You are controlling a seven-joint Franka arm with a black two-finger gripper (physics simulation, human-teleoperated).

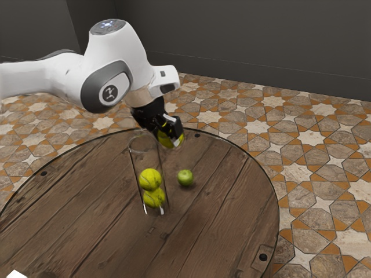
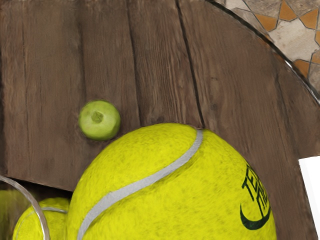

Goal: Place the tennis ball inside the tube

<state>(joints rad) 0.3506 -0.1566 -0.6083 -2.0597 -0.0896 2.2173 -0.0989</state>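
One tennis ball [image 1: 170,141], aloft, gripped between both fingers of the black gripper [image 1: 169,135], beside the mouth of the clear tube [image 1: 145,157] and outside it. Two other balls [image 1: 150,179] are stacked within; a green apple [image 1: 185,178] rests near the tube on the round wooden table [image 1: 232,202]. Principal hazard: release or descent off-centre could catch the ball on the rim and tip the tube, the bore seeming barely wider than the ball. The Franka arm [image 1: 116,63] is bent at the wrist, its fingers slanting downward toward the exterior view's right.
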